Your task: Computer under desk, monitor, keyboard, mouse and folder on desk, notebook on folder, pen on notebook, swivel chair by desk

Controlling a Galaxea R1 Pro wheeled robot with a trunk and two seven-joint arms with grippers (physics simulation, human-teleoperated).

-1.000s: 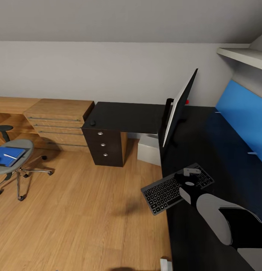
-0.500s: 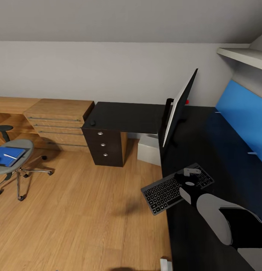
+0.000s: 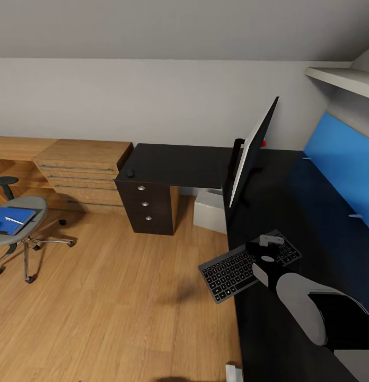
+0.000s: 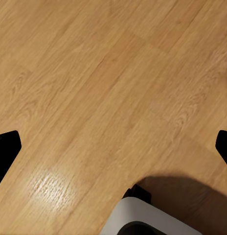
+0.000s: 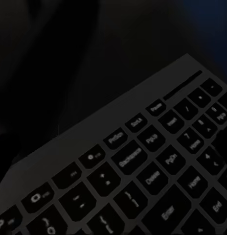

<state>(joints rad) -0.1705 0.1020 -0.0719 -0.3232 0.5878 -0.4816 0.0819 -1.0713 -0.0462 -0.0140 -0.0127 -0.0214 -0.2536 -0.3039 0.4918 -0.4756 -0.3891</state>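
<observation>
The keyboard (image 3: 227, 271) lies at an angle on the black desk (image 3: 296, 207), its left half hanging over the desk's edge. My right gripper (image 3: 268, 245) sits on its right end, and the keyboard's keys (image 5: 143, 166) show close up in the right wrist view. The monitor (image 3: 253, 154) stands edge-on behind it. The computer (image 3: 210, 209) sits under the desk. The mouse (image 3: 130, 173) rests on the desk's left wing. The swivel chair (image 3: 25, 209) holds the blue folder (image 3: 12, 220) with the pen (image 3: 15, 219) on it; the notebook is too small to tell. My left gripper (image 4: 113, 147) hangs open over the floor.
Light wooden low cabinets (image 3: 84, 162) line the wall at left. A dark drawer unit (image 3: 147, 204) stands under the desk's wing. A blue wall panel (image 3: 338, 159) and a shelf (image 3: 341, 77) run along the desk's right side. Wood floor (image 3: 115, 297) spreads between chair and desk.
The grey finger of my right gripper has shifted very slightly over the keyboard. Everything else stands as before.
</observation>
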